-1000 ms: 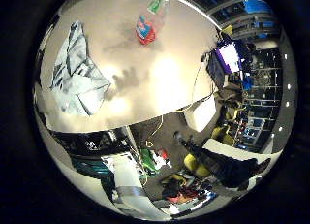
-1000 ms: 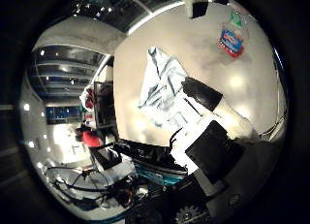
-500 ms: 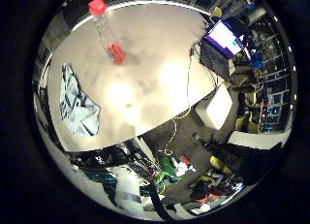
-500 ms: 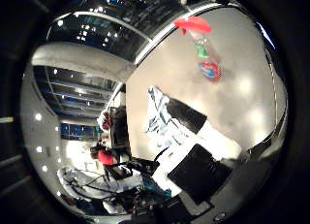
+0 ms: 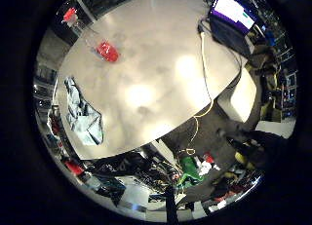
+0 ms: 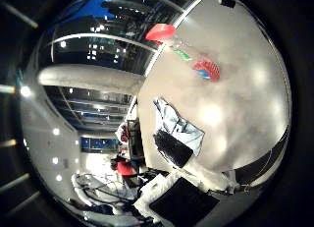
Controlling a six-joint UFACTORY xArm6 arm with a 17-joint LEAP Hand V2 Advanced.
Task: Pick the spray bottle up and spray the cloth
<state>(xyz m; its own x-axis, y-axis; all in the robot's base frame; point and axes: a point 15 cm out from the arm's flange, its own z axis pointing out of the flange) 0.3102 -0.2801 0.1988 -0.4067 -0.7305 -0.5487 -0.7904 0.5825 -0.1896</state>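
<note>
A clear spray bottle (image 5: pixel 94 40) with a red trigger head and a red label stands upright on the pale table (image 5: pixel 166 69), far from the palm. It shows in the thumb side view too (image 6: pixel 188 56). A crumpled grey-white cloth (image 5: pixel 83 113) lies on the same table, away from the bottle, near one edge; it also shows in the thumb side view (image 6: pixel 182 127). My hand (image 6: pixel 177 153) is high above the table, well away from both. Its black fingers reach into the thumb side view, relaxed, with nothing between them.
An open laptop (image 5: pixel 232 11) sits at the table's edge, far from the bottle. A white box (image 5: pixel 239 93) stands beside the table. Cluttered floor with gear lies past the table's edge (image 5: pixel 185 167).
Both views have swung and turned, so the camera has moved with the hand; the table looks about the same size. The bottle and cloth keep their places on the table.
</note>
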